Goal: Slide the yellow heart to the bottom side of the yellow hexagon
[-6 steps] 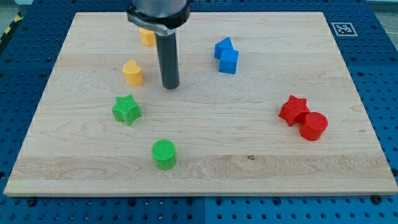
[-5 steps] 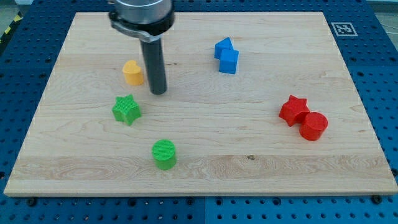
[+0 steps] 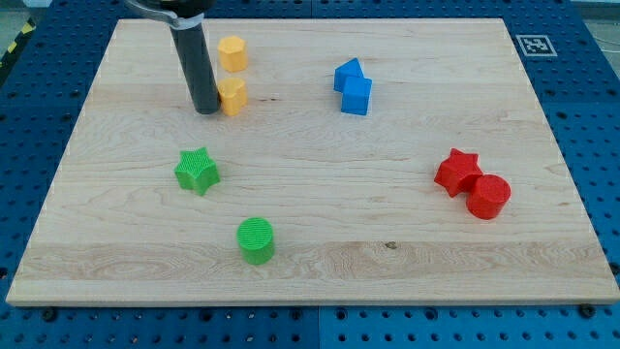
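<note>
Near the view's top left of the wooden worktop [image 3: 387, 223], my tip [image 3: 206, 111] is touching the small yellow heart block's [image 3: 232, 97] left side. That heart is sitting just below the yellow hexagon block [image 3: 232, 52], and I'm running no fingers, just a rod.

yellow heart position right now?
Upper left of the board: the yellow heart sits just below the yellow hexagon, my tip against its left side.

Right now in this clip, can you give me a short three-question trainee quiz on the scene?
1. True or false: my tip is at the view's left of the yellow heart.
2. Which block lies directly toward the view's top from the heart? A) green star B) yellow hexagon C) red cylinder
3. Fill in: the red star sits against the red ____.

Key: 1 true; 2 B; 3 cylinder.
</note>
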